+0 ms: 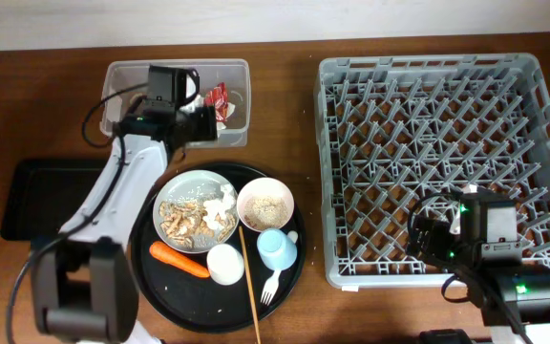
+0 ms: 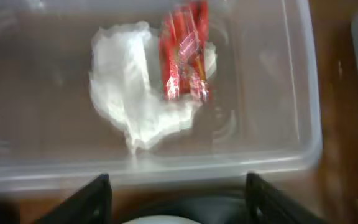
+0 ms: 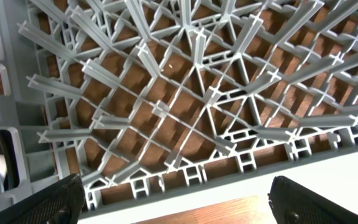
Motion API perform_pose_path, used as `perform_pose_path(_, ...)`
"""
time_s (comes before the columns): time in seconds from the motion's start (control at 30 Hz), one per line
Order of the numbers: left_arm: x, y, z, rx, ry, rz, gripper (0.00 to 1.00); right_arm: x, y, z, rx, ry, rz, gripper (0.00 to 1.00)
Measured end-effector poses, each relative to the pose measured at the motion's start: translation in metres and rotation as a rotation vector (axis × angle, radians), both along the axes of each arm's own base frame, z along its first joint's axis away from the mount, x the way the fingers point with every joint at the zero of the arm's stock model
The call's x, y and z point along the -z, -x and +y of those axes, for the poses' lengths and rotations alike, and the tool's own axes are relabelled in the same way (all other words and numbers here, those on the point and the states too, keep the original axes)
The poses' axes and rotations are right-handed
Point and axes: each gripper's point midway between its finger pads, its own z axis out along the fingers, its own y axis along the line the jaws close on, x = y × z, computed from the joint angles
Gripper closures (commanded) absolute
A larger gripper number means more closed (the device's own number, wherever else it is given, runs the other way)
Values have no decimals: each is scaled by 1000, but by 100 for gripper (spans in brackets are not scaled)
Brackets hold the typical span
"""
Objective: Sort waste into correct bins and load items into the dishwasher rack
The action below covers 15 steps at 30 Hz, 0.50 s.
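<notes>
The large square grey plastic dishwasher rack (image 1: 325, 172) stands at the right of the brown wooden worktop (image 1: 294, 115). The right gripper (image 3: 182, 199) hangs above its near edge, fingers spread wide. The large round black tray (image 1: 160, 277) carries the white round plate (image 1: 194, 176) of beige scraps, the cups, the white plastic fork (image 1: 271, 285) and the small orange carrot (image 1: 179, 259). The clear rectangular plastic tub (image 1: 127, 86) holds the crumpled white paper napkin (image 2: 129, 93) and the red wrapper (image 2: 182, 56). The left gripper (image 2: 178, 193) hovers at its near wall, fingers apart.

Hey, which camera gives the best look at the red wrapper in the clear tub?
Left wrist view: the red wrapper lies large, if slightly blurred, on the white napkin inside the clear tub. Overhead shows it only as a small red patch beside the left gripper. Right wrist shows just the dishwasher rack.
</notes>
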Motion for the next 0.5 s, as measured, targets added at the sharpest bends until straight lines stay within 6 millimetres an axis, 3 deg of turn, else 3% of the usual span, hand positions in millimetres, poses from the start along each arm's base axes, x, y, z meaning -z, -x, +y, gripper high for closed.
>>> perform_pose_path(0.03,-4,43,-1,23,18,130,37,0,0,0,0,0,1,2)
perform_pose_path(0.1,-19,86,-4,48,36,235,39,0,0,0,0,0,1,2)
perform_pose_path(0.17,4,121,-9,71,23,380,39,0,0,0,0,0,2,2)
perform_pose_path(0.3,70,150,-11,88,5,519,39,0,0,0,0,0,2,2)
perform_pose_path(0.5,103,144,-13,89,8,512,43,0,0,0,0,0,2,2)
